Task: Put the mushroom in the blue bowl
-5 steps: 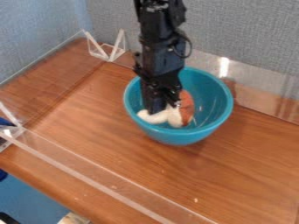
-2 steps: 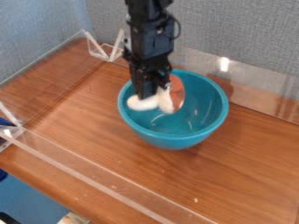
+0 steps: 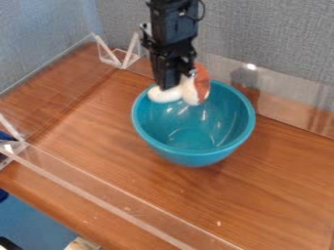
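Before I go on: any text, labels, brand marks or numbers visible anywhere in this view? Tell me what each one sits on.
None readable.
Bowl: plain blue, no marking.
Mushroom: no marking.
Gripper and arm: black, no label legible at this size.
Table, clear barrier and grey wall: no text or sign.
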